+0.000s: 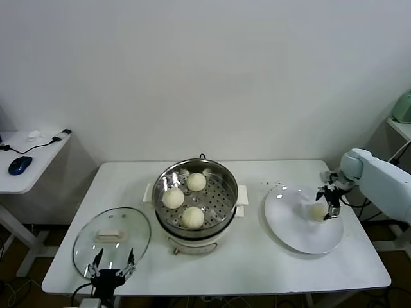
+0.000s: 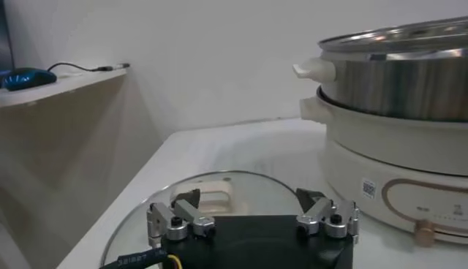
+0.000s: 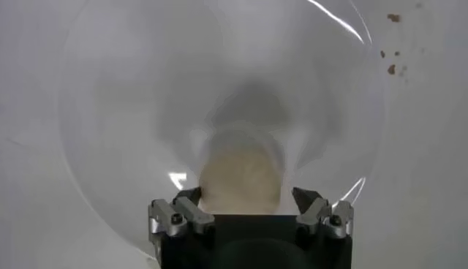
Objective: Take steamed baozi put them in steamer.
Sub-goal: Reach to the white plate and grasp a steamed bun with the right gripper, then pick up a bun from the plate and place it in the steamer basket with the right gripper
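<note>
The steel steamer point(image 1: 221, 172) on its white base stands mid-table and holds three baozi point(image 1: 196, 181) point(image 1: 173, 197) point(image 1: 192, 217) on its perforated tray. A fourth baozi point(image 1: 317, 212) lies on the flat white plate point(image 1: 292, 224) at the right. My right gripper point(image 1: 326, 206) is down over it, open, with the baozi point(image 3: 240, 179) between its spread fingers point(image 3: 189, 199) in the right wrist view. My left gripper point(image 1: 113, 262) is parked open at the table's front left, over the glass lid point(image 1: 112, 232). The steamer's side point(image 2: 402, 80) shows in the left wrist view.
The glass lid point(image 2: 219, 183) lies flat at front left. Small dark crumbs point(image 1: 277, 185) lie behind the plate. A side table at far left carries a blue mouse point(image 1: 20, 165) and a cable. A shelf with a mint object point(image 1: 402, 106) is at far right.
</note>
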You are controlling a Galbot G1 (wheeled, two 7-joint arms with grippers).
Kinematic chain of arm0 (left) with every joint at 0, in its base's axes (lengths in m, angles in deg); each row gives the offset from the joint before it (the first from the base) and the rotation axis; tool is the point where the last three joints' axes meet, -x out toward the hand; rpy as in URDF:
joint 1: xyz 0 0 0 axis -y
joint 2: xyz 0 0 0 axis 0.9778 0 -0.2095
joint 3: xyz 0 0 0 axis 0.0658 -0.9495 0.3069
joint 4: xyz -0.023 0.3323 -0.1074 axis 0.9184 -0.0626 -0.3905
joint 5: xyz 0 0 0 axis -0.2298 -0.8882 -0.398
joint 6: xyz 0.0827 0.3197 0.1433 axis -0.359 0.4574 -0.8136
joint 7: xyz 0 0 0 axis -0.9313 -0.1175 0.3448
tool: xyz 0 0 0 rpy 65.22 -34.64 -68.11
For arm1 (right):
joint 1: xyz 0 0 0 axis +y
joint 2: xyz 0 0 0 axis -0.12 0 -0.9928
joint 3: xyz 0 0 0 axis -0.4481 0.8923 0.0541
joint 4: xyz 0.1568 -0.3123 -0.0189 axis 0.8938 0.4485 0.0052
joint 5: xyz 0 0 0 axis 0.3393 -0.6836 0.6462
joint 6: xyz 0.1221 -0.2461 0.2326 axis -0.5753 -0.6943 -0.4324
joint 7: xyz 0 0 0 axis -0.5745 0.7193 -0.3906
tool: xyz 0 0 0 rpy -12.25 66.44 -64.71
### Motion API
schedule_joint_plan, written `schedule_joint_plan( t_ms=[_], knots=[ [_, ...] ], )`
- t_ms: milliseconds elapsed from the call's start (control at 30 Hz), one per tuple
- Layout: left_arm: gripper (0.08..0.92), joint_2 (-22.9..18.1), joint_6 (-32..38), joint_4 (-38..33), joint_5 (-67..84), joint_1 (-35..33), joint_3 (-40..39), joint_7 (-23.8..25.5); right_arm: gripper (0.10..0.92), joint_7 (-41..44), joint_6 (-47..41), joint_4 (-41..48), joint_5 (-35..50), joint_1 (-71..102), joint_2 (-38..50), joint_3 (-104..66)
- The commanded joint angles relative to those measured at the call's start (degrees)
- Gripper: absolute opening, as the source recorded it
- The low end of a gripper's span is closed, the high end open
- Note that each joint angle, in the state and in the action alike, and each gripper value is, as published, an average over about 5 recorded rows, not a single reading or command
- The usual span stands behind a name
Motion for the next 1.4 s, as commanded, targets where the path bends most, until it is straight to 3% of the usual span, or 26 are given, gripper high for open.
schedule_joint_plan(
  t_ms=[33, 300, 433, 733, 1000, 1167, 1400],
  knots=[
    [0.823, 0.0, 0.0, 0.0, 0.0, 0.0, 0.1, 0.0, 0.758, 0.8, 0.0, 0.4, -0.3, 0.6, -0.9, 0.1],
    [0.823, 0.0, -0.1, 0.0, 0.1, 0.0, 0.0, 0.0, 0.645, 1.1, 0.0, -2.4, -0.6, -1.6, 0.3, 0.9],
    [0.823, 0.0, -0.2, -0.1, 0.1, 0.1, -0.1, -0.1, 0.629, 1.3, -1.0, -7.7, 4.5, -9.6, 2.1, 8.8],
    [0.823, 0.1, -0.5, -0.7, 0.1, 0.2, -0.2, 0.0, 0.633, -0.3, -9.5, -31.1, 37.3, -46.6, 0.1, 41.9],
    [0.823, 0.5, -1.2, -1.5, 0.2, 0.9, -0.3, 0.1, 0.634, -6.6, -19.5, -45.1, 57.4, -57.8, -9.2, 43.5],
    [0.823, 0.4, -1.4, -2.0, 0.2, 0.9, -0.8, 0.2, 0.630, -13.8, -23.6, -47.8, 61.6, -53.0, -16.5, 40.4],
    [0.823, 0.5, -1.5, -2.6, 0.9, 0.9, -0.5, 0.1, 0.632, -19.6, -26.7, -42.4, 59.0, -41.7, -24.1, 37.3]
  ],
)
